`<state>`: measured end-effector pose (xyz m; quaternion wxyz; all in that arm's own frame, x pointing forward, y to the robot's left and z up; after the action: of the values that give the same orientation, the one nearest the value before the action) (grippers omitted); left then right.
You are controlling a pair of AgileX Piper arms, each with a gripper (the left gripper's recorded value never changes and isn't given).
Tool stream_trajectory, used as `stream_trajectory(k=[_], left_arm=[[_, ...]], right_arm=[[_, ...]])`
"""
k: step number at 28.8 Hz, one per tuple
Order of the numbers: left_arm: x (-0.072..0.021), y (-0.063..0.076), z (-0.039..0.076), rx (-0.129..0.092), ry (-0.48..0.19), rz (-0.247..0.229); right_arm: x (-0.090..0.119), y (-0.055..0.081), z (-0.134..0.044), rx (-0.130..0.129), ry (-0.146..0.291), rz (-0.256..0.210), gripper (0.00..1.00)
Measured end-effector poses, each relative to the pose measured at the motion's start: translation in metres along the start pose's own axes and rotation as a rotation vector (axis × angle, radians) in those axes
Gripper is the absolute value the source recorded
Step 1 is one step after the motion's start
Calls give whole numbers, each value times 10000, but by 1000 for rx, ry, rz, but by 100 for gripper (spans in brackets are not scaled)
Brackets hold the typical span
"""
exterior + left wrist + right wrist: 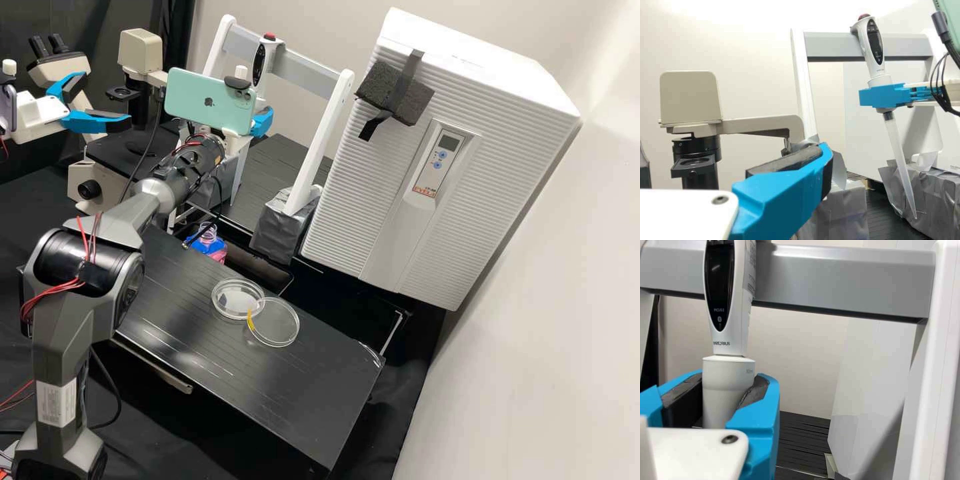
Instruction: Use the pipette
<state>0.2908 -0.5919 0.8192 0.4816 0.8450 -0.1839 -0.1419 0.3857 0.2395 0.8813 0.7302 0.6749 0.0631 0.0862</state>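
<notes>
Blue fingers of the right gripper clamp the pipette upright by its stand at the bench's back edge; lifting it clear looks next, while the left gripper gapes empty.

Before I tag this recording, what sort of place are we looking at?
Most likely a biology or cell-culture laboratory. There is a microscope at the back, an electronic pipette, and clear Petri dishes lying near a bottle of pink liquid.

The right pincer clasps the pipette before a grey-barred stand.
</notes>
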Motion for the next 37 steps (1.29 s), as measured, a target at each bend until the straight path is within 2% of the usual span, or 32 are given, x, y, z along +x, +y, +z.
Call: stream_trajectory(k=[4, 9, 15, 19, 22, 26, 30, 34, 37], left_arm=[[0, 0, 0, 0, 0, 0], [0, 0, 0, 0, 0, 0], [-15, -21, -4, -1, 2, -8], [-15, -21, -4, -1, 2, -8], [-15, -21, -4, -1, 2, -8], [-15, -21, -4, -1, 2, -8], [-15, -21, -4, -1, 2, -8], [-15, -21, -4, -3, 2, -8], [-13, -27, 9, -22, -2, -10]], right_arm=[[0, 0, 0, 2, 0, 0, 0], [0, 0, 0, 22, 0, 0, 0], [5, 12, -18, 26, 3, -5, 0], [-13, 74, -47, 51, 8, -7, 0], [-36, 138, -72, 60, 14, 6, 0], [-92, 232, -130, 92, 34, 27, 0], [-173, 307, -176, 97, 61, 54, 0], [-305, 355, -179, 91, 84, 104, 0], [-387, 339, -171, 101, 96, 135, 0]])
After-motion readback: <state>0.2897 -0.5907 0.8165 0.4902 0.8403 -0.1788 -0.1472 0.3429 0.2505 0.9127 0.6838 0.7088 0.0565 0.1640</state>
